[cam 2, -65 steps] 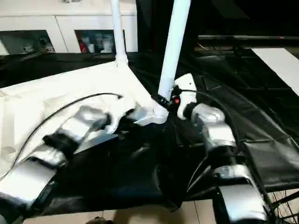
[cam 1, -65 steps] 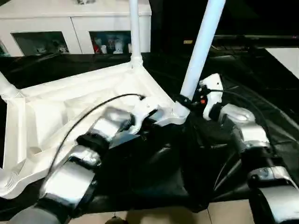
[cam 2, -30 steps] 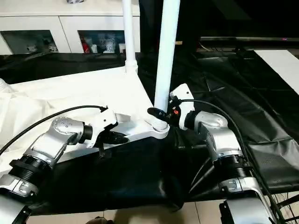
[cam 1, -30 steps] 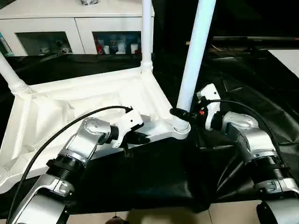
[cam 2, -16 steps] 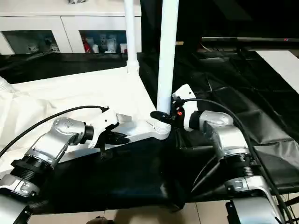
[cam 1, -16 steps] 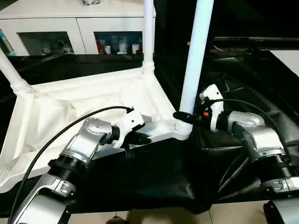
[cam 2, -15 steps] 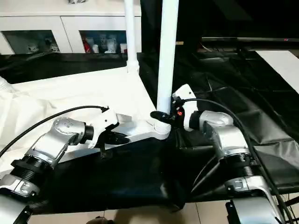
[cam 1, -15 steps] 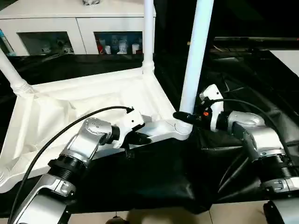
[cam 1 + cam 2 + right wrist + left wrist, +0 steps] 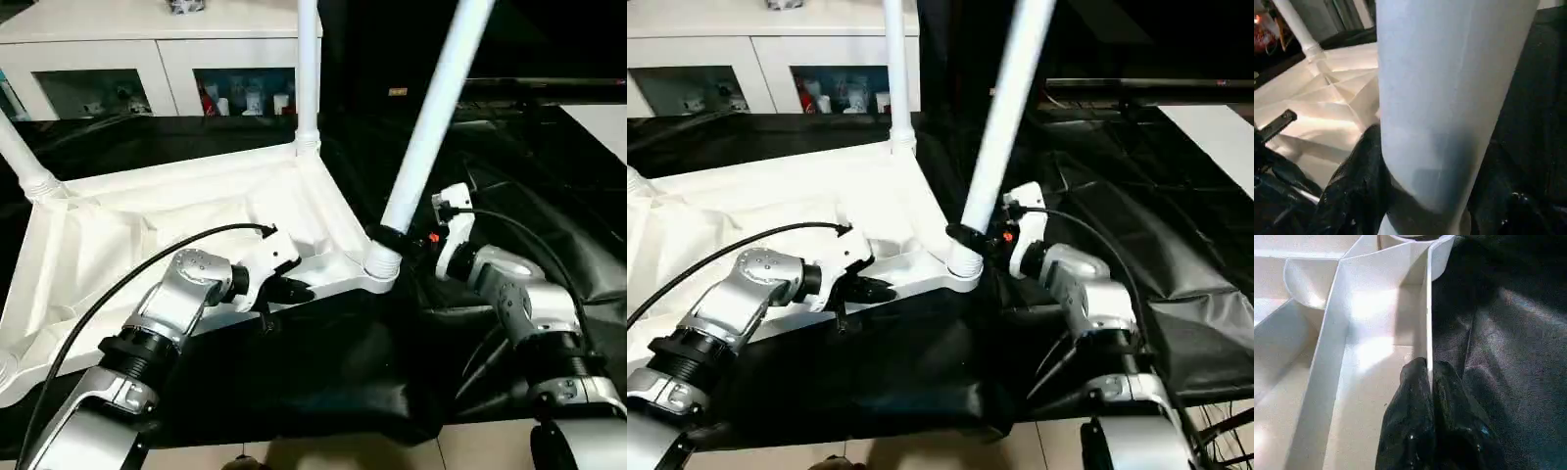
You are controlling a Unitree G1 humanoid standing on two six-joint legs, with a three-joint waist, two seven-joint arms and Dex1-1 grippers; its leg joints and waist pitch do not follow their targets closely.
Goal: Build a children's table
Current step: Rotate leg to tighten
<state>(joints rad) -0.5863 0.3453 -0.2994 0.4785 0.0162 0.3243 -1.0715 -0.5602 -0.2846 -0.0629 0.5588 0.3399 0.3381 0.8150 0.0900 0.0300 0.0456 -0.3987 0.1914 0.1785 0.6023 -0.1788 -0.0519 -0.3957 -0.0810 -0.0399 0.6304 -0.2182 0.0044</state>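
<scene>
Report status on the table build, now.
Left gripper shut on the table top's rim. Right gripper clamped around the near leg, which leans in its corner socket. Nothing in the way.

The leaning leg [image 9: 431, 127] runs out past the top edge, so its upper end is cut off, and so is the upright leg [image 9: 308, 69] at the far corner. A third leg [image 9: 22, 157] on the left leaves by the side edge. The tabletop [image 9: 118, 235] is cut off at the left, and its near rim is partly hidden behind the left arm [image 9: 167, 323]. In the cabinet [image 9: 147, 59] behind, the small things behind the glass [image 9: 245, 98] are too small to tell. In the right wrist view the leg hides most of the right pincer [image 9: 1420, 215].
</scene>
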